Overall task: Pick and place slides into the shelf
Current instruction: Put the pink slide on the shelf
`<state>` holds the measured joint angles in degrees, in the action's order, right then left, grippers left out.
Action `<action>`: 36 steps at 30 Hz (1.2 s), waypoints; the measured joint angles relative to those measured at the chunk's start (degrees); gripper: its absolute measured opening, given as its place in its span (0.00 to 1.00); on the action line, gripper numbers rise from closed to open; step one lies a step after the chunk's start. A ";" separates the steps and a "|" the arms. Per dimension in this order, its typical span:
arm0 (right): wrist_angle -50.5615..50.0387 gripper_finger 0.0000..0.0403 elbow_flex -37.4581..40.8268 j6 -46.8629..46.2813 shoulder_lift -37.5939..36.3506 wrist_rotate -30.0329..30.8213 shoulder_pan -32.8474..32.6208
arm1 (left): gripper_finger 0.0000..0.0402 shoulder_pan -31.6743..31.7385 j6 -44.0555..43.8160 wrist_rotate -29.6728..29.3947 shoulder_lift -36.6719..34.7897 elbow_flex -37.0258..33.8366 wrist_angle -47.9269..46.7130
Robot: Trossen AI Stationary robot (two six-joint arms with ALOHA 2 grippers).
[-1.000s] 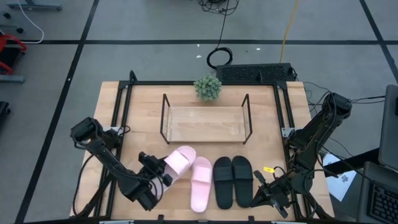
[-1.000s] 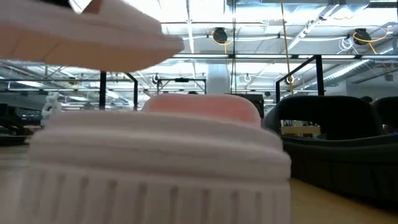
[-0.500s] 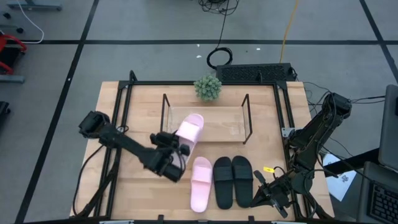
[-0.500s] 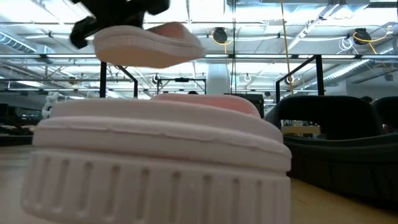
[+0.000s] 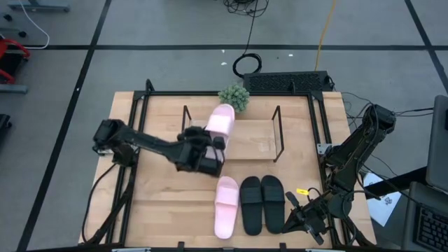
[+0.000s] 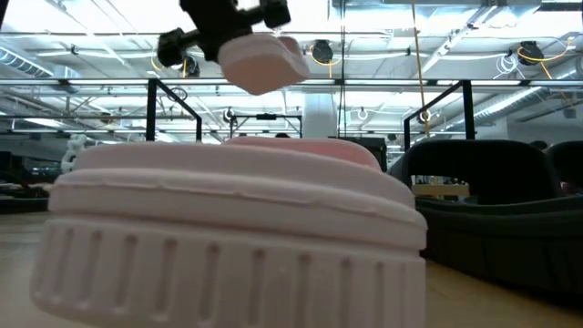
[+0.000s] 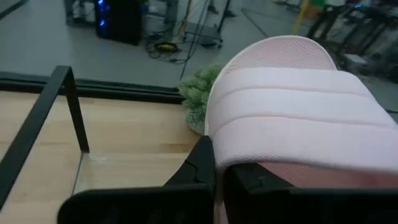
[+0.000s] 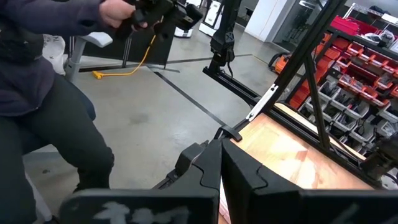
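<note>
The shelf (image 5: 238,140) stands mid-desk (image 5: 161,203), and above its left end the left pincer (image 5: 210,148) grips one pink slide (image 5: 222,120) by its side edge. It should lower the slide flat onto the shelf board, clear of the rod frame, before releasing. The other pink slide (image 5: 225,206) and the black pair (image 5: 262,203) lie on the desk in front of the shelf; the right pincer (image 8: 219,171), clenched on nothing, waits over the desk's right front part.

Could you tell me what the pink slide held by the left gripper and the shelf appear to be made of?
The pink slide looks like soft moulded foam or rubber: matte, finely textured, with a ridged strap. The shelf appears to be a clear glass or plastic board with thin black metal rod frames.
</note>
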<state>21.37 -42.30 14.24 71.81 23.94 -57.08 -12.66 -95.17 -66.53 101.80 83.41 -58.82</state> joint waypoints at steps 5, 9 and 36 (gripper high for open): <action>-0.65 0.00 -0.01 -0.07 0.00 0.00 -0.02 | 0.00 2.18 6.46 1.89 0.00 0.01 6.61; -0.70 0.00 -0.01 -0.07 0.00 -0.01 -0.02 | 0.00 2.00 11.95 1.88 0.00 0.05 10.55; 1.78 0.00 -0.02 2.62 0.04 0.00 4.40 | 0.00 -3.82 12.63 0.27 0.59 0.05 8.16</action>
<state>23.14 -42.33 16.86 71.85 23.94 -52.68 -16.48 -82.54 -66.26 102.39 83.46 -50.65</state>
